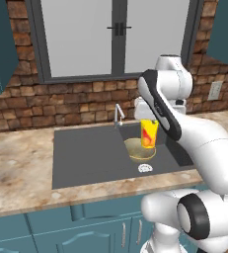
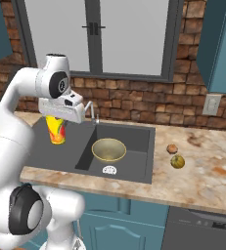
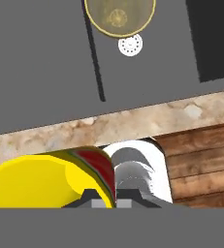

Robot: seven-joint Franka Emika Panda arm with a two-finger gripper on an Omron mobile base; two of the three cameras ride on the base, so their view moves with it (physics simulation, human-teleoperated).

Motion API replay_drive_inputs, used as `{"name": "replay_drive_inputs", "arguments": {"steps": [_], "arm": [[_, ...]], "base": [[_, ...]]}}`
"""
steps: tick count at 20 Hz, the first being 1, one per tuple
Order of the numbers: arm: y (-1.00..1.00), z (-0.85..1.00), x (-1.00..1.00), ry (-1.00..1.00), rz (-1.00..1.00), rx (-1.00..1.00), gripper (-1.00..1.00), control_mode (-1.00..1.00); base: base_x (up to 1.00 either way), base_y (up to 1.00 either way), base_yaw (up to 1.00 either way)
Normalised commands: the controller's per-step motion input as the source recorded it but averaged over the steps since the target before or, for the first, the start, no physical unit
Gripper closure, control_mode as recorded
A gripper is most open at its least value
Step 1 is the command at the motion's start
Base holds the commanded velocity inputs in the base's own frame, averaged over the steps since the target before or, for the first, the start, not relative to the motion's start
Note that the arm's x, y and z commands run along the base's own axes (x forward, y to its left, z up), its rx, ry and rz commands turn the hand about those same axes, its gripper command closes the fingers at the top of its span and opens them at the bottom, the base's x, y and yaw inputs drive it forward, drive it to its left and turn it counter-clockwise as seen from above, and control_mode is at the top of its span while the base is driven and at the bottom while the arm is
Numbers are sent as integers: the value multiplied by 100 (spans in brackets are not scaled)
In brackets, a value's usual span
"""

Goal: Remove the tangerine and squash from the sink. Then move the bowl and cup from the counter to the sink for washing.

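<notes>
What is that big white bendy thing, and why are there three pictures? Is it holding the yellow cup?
The white bendy thing is a robot arm working in a pretend, computer-drawn kitchen. Two pictures come from cameras riding behind the arm, one on its left side and one on its right, so you see the same sink twice. The third comes from a camera on the robot's hand, looking down past its fingers.

Yes, its gripper is shut on the cup, which is yellow with a red patch, and holds it in the air in front of the sink. The bowl already sits in the deep part, next to the white drain. On the counter to the right lie the tangerine and the squash.
</notes>
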Motion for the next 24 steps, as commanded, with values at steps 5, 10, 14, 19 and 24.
{"name": "replay_drive_inputs", "arguments": {"steps": [5, 10, 14, 19, 24], "arm": [[-31, -18, 28, -8, 45, 0, 100, -100], [-33, -19, 25, -6, 36, 0, 100, -100], [-33, -21, 25, -4, 28, 0, 100, -100], [-33, -25, 28, 0, 12, 1, 100, -100], [-33, -26, 30, 0, 7, 4, 100, -100]], "base": [[0, 0, 0], [0, 0, 0], [0, 0, 0], [0, 0, 0], [0, 0, 0]]}}
